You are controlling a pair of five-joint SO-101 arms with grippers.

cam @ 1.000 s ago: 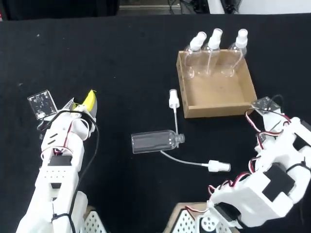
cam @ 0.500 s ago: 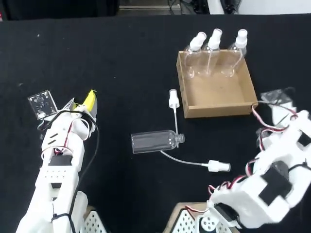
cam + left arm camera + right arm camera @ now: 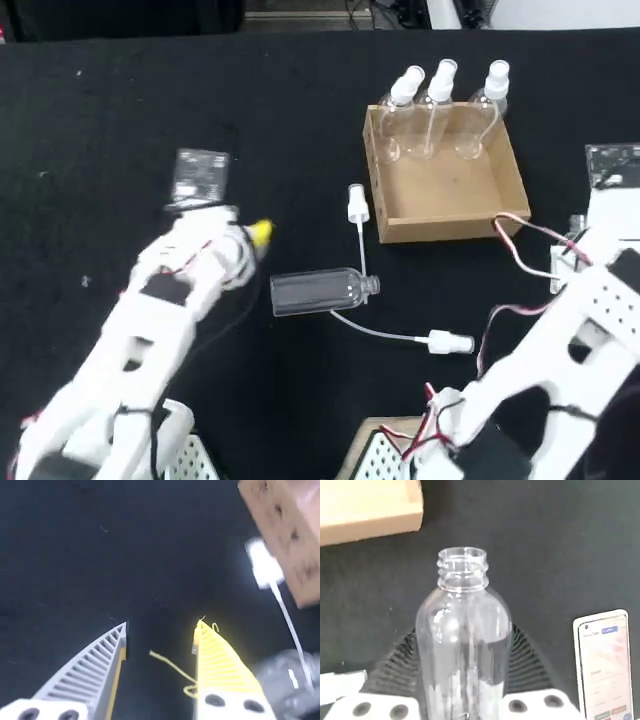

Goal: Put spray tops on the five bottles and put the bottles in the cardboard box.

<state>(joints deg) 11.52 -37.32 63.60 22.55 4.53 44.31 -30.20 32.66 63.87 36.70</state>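
bottles (image 3: 432, 120) — three in the box (image 3: 455, 228), one table bottle (image 3: 318, 293), one held bottle (image 3: 462, 595) in right gripper (image 3: 464, 635); two loose tops (image 3: 357, 205) — left gripper (image 3: 161, 625) spread.

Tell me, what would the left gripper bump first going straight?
Probably just the black table; the loose spray top sits off to the side of the left gripper. Depth is unclear.

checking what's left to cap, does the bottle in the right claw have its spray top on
Off. The bottle in the right claw shows a bare, open threaded neck with no top.
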